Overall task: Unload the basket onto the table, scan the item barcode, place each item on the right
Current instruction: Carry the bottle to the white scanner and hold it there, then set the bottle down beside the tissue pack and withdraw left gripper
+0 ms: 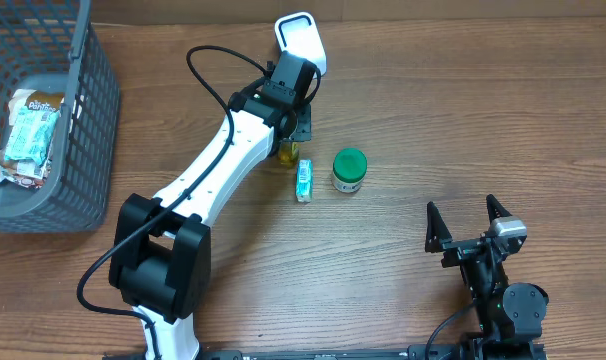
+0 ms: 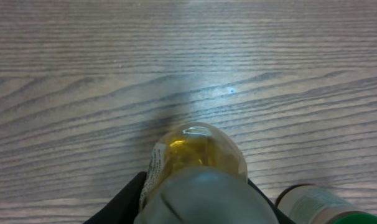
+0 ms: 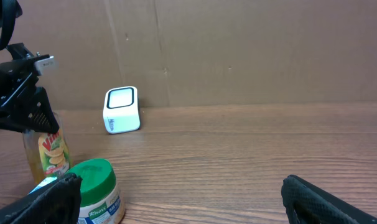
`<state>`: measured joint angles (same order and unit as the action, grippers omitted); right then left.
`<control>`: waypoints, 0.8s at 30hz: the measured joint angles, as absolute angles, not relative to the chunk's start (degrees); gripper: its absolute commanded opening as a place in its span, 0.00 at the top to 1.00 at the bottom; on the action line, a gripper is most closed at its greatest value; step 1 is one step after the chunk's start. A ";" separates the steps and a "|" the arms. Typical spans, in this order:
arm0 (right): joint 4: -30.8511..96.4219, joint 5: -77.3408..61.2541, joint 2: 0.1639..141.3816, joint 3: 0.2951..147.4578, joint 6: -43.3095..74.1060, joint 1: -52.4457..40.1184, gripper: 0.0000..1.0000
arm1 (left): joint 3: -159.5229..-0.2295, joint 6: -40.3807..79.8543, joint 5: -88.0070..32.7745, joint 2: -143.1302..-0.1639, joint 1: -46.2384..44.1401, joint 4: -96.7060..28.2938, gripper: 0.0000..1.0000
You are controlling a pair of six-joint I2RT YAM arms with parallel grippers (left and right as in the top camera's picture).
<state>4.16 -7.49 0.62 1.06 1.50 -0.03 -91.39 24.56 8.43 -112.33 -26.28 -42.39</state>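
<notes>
At the far left of the wooden desk [image 1: 433, 110] sits a dark grey plastic mesh basket [image 1: 88, 120] holding snack packets [image 1: 31, 130]; it plays no part yet. Your left arm [image 1: 223, 165] reaches to the middle, and its jaws are partly closed on the top of a small clear bottle of yellow liquid [image 2: 198, 149]. The bottle is upright; you cannot tell whether its base is off the desk.

Just beyond the bottle, on the far side, lies the white boxy barcode scanner [image 1: 303, 42]. You appear to be in the put-down step. Next, finish opening the left jaws and leave the bottle on the desk.

Mind the small white-and-blue packet [image 1: 304, 181] and the green-lidded jar [image 1: 349, 170], just near and right of the bottle. At the near right, the right jaws stand wide open and empty.
</notes>
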 measured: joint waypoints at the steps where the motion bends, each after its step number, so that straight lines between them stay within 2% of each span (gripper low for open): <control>1: 4.19 -7.51 0.64 1.06 1.52 -0.03 0.00 | -91.33 24.58 8.43 -112.31 -26.28 -42.39 0.60; 4: 4.16 -7.49 0.64 1.06 1.52 -0.05 0.00 | -91.33 25.04 8.40 -112.31 -26.28 -42.57 0.47; 7: 4.19 -7.49 0.64 1.06 1.52 -0.03 0.00 | -91.33 25.50 8.43 -112.33 -26.28 -42.63 0.38; 17: 4.19 -7.51 0.62 1.06 1.50 -0.05 0.00 | -91.33 25.54 6.17 -112.31 -26.28 -42.63 0.30; 24: 4.16 -7.49 0.64 1.06 1.48 -0.05 0.00 | -93.67 25.34 4.99 -111.15 -25.26 -43.22 0.16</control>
